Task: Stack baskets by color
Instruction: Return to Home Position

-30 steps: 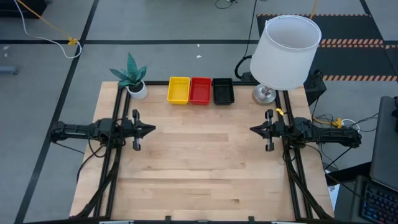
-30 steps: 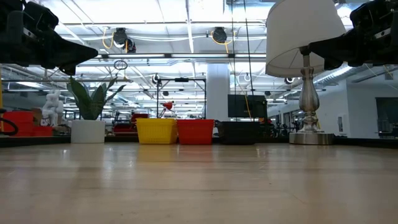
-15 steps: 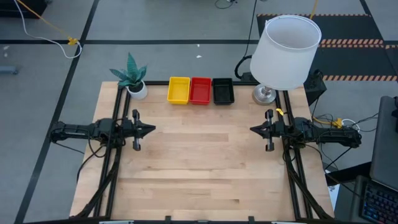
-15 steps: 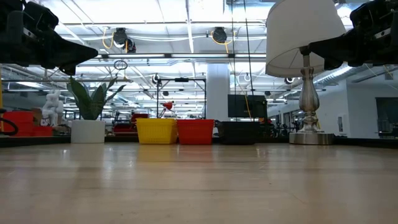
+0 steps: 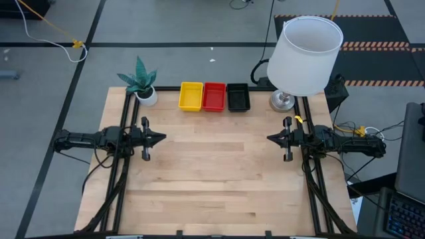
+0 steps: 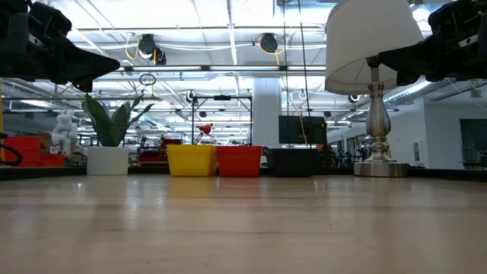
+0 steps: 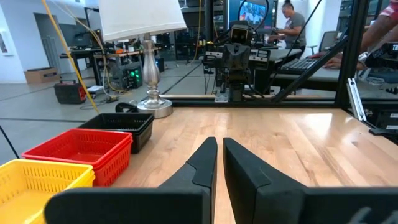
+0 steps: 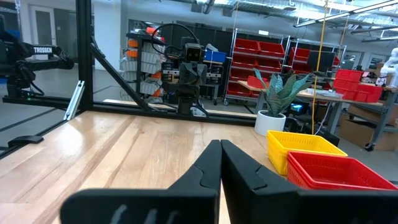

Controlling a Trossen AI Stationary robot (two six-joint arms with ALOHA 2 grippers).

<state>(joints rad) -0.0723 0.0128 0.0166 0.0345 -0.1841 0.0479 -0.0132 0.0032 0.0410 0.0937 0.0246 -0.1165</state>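
The wooden counter (image 5: 219,186) has three piles of baskets in a row at its far edge, at 12 o'clock from the middle when seen from above. The yellow baskets (image 5: 190,96) are on the 9 o'clock end of the row. The red baskets (image 5: 214,96) are in the middle, touching the yellow ones. The black baskets (image 5: 238,97) are on the 3 o'clock end, just beside the red ones. Each pile is one colour and sits flat and upright. A small white plant pot (image 5: 147,97) with a green plant stands near the yellow pile, at about 11 o'clock. A big white lamp (image 5: 307,46) stands near the black pile, at about 1 o'clock. The left gripper (image 5: 161,138) hangs above the counter at 9 o'clock and points at the middle. Its fingers (image 7: 202,165) are close together and hold nothing. The right gripper (image 5: 270,138) hangs at 3 o'clock and faces the left one. Its fingers (image 8: 208,165) are together too, with nothing between them. Both grippers are well apart from the baskets.
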